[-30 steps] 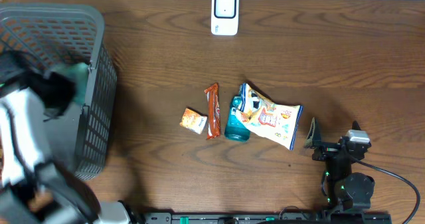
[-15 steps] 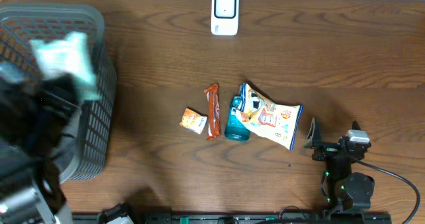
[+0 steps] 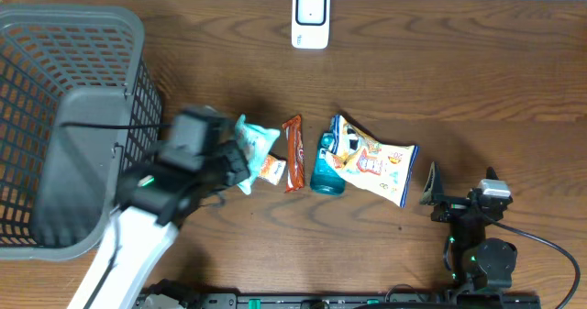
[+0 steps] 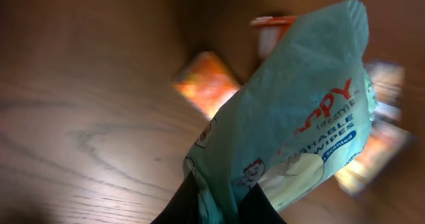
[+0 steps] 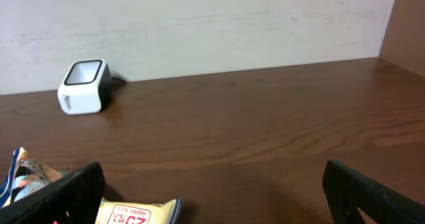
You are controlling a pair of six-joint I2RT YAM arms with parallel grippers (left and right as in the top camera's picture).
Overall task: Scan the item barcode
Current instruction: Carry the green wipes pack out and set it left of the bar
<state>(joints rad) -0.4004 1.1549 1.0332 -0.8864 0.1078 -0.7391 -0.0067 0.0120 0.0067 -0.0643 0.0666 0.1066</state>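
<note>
Across the whole overhead frame, a dark wood table. At far left, a grey mesh basket on it. From lower left, the left arm reaches up toward centre. The left gripper is clamped on a pale green wipes pack at centre-left, above the table, just over a small orange packet. In the left wrist view the dark fingers pinch the bottom edge of the pack, the printed side faces the camera, and the background is blurred.

Right of centre, a colourful snack bag lies flat, its left end over a teal bottle. Just left of the bottle, an orange bar, upright in frame. At top centre, a white scanner, well apart from the pack. At lower right, the right gripper is parked near the table edge with its jaws spread wide and nothing between them; its wrist view looks across the table to the scanner at upper left.
</note>
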